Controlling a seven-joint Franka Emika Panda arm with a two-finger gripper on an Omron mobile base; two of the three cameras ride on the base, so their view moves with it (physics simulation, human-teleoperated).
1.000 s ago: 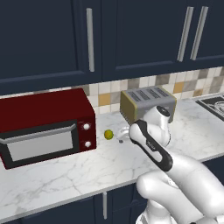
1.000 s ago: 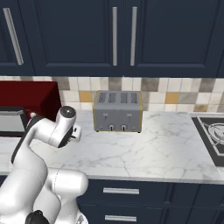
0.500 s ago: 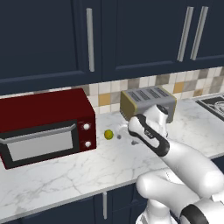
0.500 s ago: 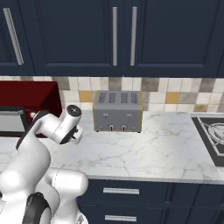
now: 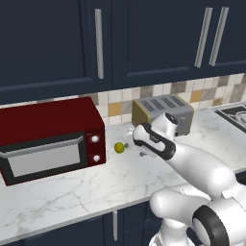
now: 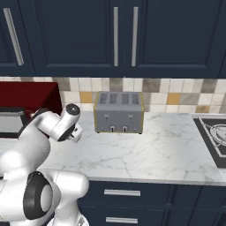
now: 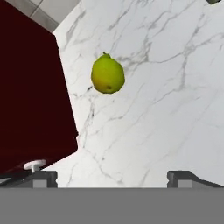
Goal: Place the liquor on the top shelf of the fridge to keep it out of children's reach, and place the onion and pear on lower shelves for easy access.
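since a second ago the arm has swung its hand further left along the counter, toward the pear and the microwave; the camera itself has not shifted, since the toaster, microwave and cabinets sit where they did. the pear has not moved.

the gripper (image 7: pixel 111 177) hangs over the worktop with its jaws spread wide and nothing between them; its two dark square fingertips (image 7: pixel 41 178) stand far apart in the hand view. in the left base view the hand is seen as a white rounded wrist with a dark band, just right of the pear.

the pear (image 5: pixel 119 148) is a small, smooth, yellow-green fruit with a slight point at one end and a darker blush on one side (image 7: pixel 107 74). it lies on the counter (image 5: pixel 72 192) just beside the microwave's right end, between the microwave and the hand, apart from the fingertips.

the counter is white marble with thin grey veins, polished and flat. the microwave (image 5: pixel 48 137) is a glossy dark red box with a grey framed door and two small white knobs. the toaster (image 6: pixel 118 112) is a brushed grey metal block with four slots on top, yellowish ends and small knobs on its front. behind them runs a backsplash (image 6: pixel 176 98) of small square tiles in beige, grey and orange. the cabinets (image 6: pixel 66 35) above are flat navy panels with long silver bar handles.
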